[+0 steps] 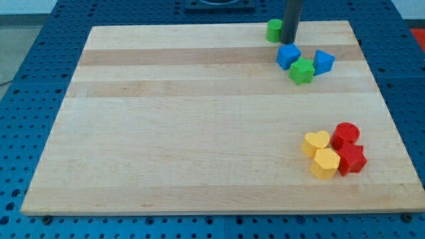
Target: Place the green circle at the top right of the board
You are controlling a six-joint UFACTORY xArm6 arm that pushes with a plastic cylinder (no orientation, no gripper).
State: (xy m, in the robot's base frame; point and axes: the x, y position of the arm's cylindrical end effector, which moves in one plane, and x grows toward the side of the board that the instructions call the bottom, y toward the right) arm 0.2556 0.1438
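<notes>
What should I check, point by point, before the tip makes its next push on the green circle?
1. Tip position: my tip stands close against the view's right side of the green circle. Real contact: cannot tell.
2. Push side: the goal is toward the view's right, but the tip is on the circle's right. Not ok; probably go around to its left first.
3. Circle on the board: it sits near the top edge, fully on the wood. Ok.
4. Path to the top right corner: bare wood there; the blue cube, green star and blue triangle lie below it. Ok.
5. Red and yellow blocks: far off, at the view's lower right. Ok.
</notes>
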